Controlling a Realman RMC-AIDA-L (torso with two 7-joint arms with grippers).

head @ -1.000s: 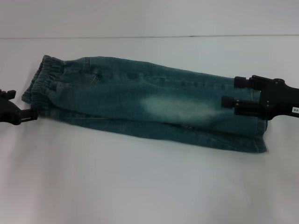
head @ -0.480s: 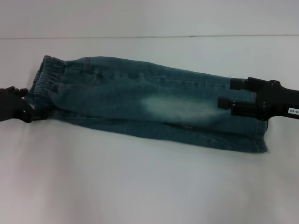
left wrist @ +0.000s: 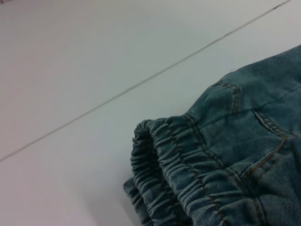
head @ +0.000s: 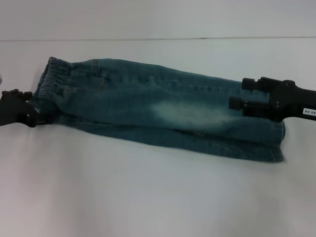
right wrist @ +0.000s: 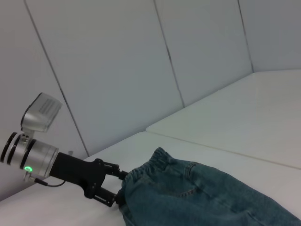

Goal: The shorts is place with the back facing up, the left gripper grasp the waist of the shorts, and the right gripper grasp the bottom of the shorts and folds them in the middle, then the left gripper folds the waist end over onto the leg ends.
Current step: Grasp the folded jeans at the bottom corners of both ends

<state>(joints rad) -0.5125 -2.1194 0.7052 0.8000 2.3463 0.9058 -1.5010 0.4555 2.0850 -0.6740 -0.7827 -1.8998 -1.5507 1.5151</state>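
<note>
The shorts (head: 148, 103), faded blue-green denim, lie folded lengthwise on the white table (head: 148, 197). The gathered waist (head: 49, 84) points left and the leg ends (head: 279, 143) point right. My left gripper (head: 33, 114) is at the waist's near corner. The right wrist view shows this left gripper (right wrist: 116, 187) open, one finger on either side of the waistband edge. The left wrist view shows the ruffled waist (left wrist: 178, 179) close up. My right gripper (head: 240, 94) is open over the denim just inside the leg ends, its fingers pointing left.
A seam line (head: 158, 38) crosses the table behind the shorts. White wall panels (right wrist: 117, 61) stand beyond the table in the right wrist view. Bare table surface lies in front of the shorts.
My left gripper has moved right until it reaches the waist corner. My right gripper has crept a little left over the leg ends. The shorts have barely shifted.
</note>
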